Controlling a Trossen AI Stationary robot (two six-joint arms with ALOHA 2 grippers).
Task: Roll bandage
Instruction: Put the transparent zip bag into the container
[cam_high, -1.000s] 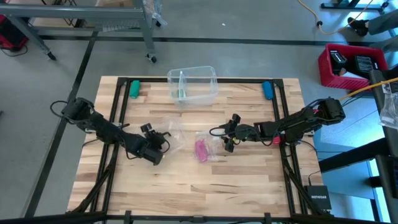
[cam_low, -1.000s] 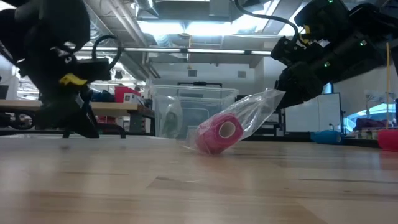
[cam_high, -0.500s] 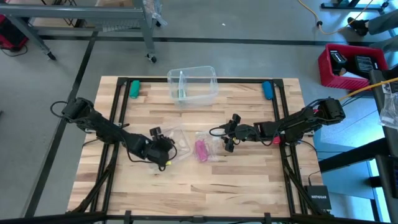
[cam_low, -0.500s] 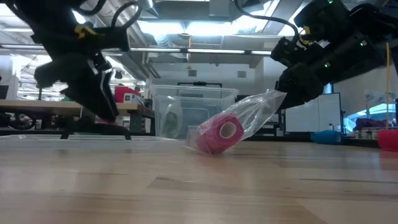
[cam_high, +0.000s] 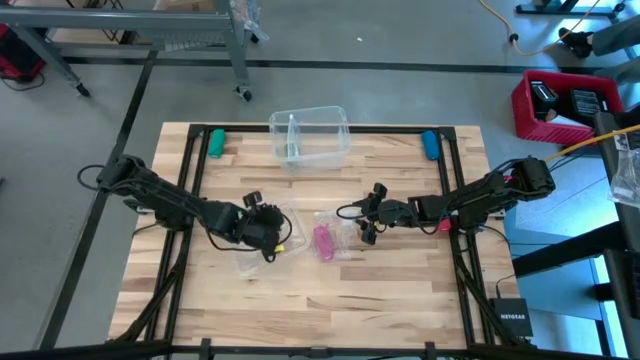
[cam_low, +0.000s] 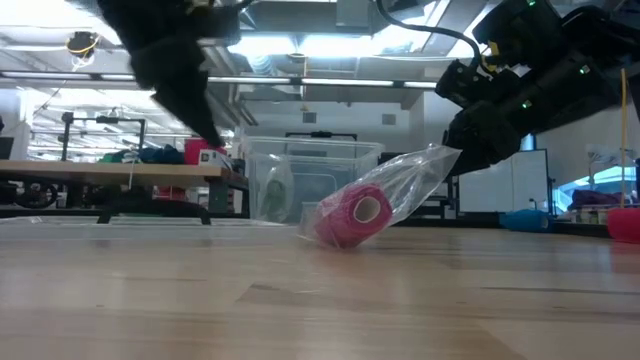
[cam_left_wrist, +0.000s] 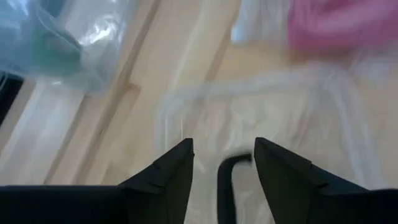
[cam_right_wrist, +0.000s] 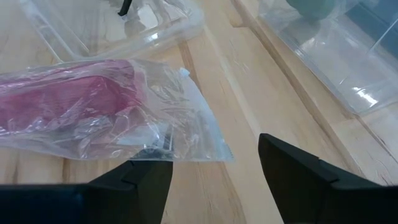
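The bandage (cam_high: 323, 240) is a pink roll inside a clear plastic bag (cam_low: 405, 185) that lies mid-table. The roll rests on the wood in the low view (cam_low: 352, 215), and the bag's other end slants up toward my right gripper (cam_high: 366, 226). That gripper is open, with the bag's corner (cam_right_wrist: 214, 146) between its fingers. My left gripper (cam_high: 268, 230) is open just left of the bandage, over a flat clear plastic lid. The pink roll shows blurred beyond it (cam_left_wrist: 336, 25). My right gripper stands open, slanting down, coming from the table's right, with the bag's raised end (cam_low: 438, 152) between its fingers. I cannot tell whether a finger touches the bag.
A clear plastic bin (cam_high: 310, 135) holding something green stands at the far edge. A green object (cam_high: 215, 142) and a blue one (cam_high: 430, 145) lie at the far corners. A small red object (cam_high: 443, 227) sits by the right arm. Bare wood lies near the front edge.
My left gripper has moved toward the table's right and a little toward the far edge, up over the clear plastic lid beside the bandage. The bagged roll and my right gripper have kept still.
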